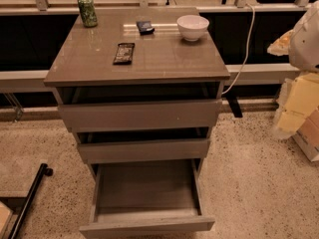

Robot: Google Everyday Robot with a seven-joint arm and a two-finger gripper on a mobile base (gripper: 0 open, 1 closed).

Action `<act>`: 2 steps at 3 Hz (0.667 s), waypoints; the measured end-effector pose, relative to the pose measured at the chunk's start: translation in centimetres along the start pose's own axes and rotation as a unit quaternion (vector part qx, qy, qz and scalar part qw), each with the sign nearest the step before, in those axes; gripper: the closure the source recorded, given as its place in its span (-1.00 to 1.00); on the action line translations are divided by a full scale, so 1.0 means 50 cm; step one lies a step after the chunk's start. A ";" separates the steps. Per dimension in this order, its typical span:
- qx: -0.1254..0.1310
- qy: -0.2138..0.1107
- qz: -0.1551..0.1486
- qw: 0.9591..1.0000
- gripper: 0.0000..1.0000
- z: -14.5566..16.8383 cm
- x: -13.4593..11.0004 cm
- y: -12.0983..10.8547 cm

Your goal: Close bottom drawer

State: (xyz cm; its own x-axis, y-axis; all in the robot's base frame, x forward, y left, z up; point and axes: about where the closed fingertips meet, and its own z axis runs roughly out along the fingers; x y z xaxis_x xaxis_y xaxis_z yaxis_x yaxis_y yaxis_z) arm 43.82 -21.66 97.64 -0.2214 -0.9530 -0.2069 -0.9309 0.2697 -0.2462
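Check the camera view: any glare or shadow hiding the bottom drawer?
Camera view: warm, dim light; soft glare on the cabinet top beside the bowl; deep shadow in the gaps above the two upper drawers; the bottom drawer is open, interior evenly lit, front at the lower edge; gripper in view at the right edge.

Probably an office or lab: speckled floor (249, 178), grey drawer cabinet (94, 59), cardboard boxes (305, 108), trailing cable (243, 54).
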 end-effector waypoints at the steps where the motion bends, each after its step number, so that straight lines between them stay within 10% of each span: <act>1: 0.000 0.000 0.000 1.000 -1.00 0.000 0.000 0.000; 2: 0.003 -0.002 0.001 1.000 -0.82 -0.001 -0.002 0.000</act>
State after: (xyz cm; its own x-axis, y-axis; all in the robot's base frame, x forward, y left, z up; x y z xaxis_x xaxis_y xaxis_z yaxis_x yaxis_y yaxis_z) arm 43.84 -21.57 97.71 -0.2215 -0.9519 -0.2116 -0.9290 0.2720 -0.2511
